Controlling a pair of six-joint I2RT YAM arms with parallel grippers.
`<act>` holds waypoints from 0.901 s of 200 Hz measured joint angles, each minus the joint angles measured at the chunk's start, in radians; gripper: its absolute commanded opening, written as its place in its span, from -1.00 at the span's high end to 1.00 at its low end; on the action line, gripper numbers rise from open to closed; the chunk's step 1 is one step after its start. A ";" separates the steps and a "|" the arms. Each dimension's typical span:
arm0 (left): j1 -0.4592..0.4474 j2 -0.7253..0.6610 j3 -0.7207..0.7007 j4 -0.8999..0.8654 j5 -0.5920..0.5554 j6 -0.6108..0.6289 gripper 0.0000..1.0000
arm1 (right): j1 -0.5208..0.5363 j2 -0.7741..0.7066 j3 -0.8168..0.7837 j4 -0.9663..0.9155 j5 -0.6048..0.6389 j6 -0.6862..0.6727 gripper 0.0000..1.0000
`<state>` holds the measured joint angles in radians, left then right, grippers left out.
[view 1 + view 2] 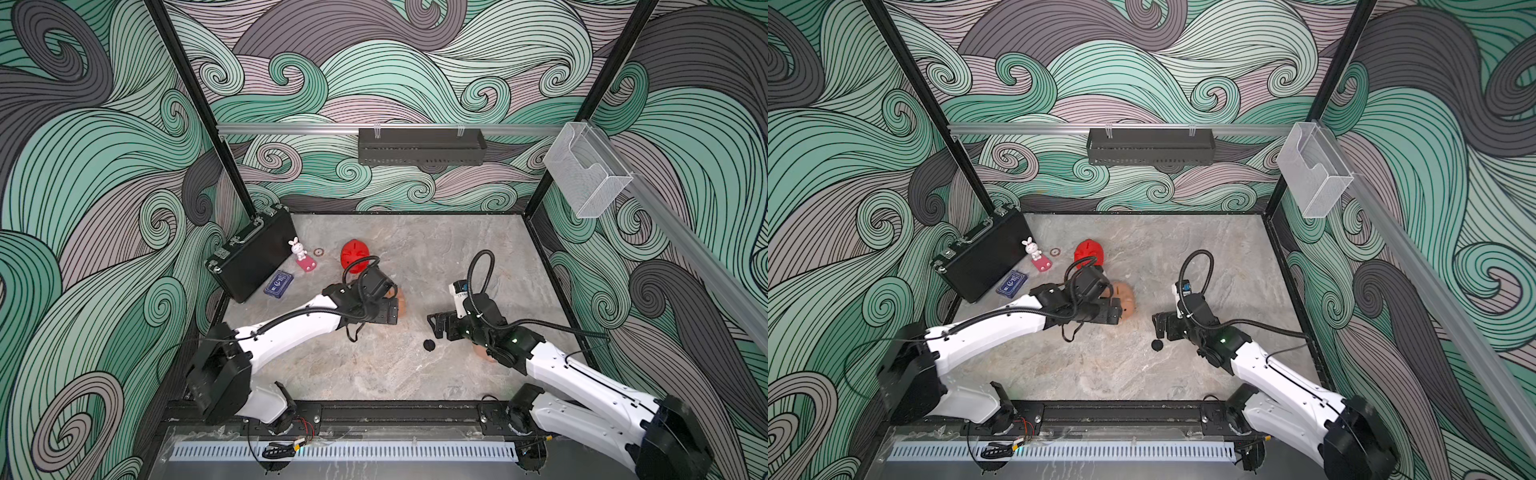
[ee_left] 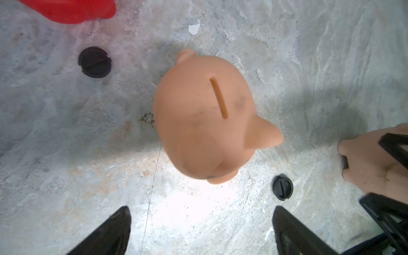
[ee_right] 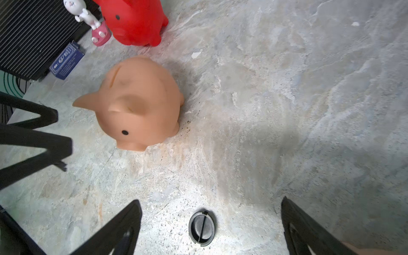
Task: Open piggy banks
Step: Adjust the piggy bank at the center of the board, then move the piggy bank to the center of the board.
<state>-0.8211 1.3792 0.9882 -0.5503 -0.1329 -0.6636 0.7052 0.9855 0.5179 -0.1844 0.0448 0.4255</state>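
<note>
Desk [image 1: 374, 374] holds a peach piggy bank [image 2: 205, 123] upright below the wide-open, empty left gripper [image 2: 198, 231], a red piggy bank [image 3: 134, 22] beyond, and a black plug [image 3: 202, 227] between the spread, empty right gripper [image 3: 212, 229] fingers.

White arm shells [image 1: 291, 328], black joints, black corrugated cables.

Three piggy banks [image 3: 141, 103], two loose black plugs [image 2: 95, 62], one rabbit figurine [image 3: 85, 13].
</note>
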 measured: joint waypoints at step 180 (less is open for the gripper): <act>0.414 -0.451 -0.538 0.355 0.250 -0.150 -0.97 | 0.238 0.504 0.343 0.039 0.139 0.110 -0.99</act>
<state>-0.4076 0.9279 0.4503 -0.1951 0.1173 -0.8131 0.9432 1.4899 0.8608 -0.1455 0.1841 0.5354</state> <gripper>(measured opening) 0.986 0.993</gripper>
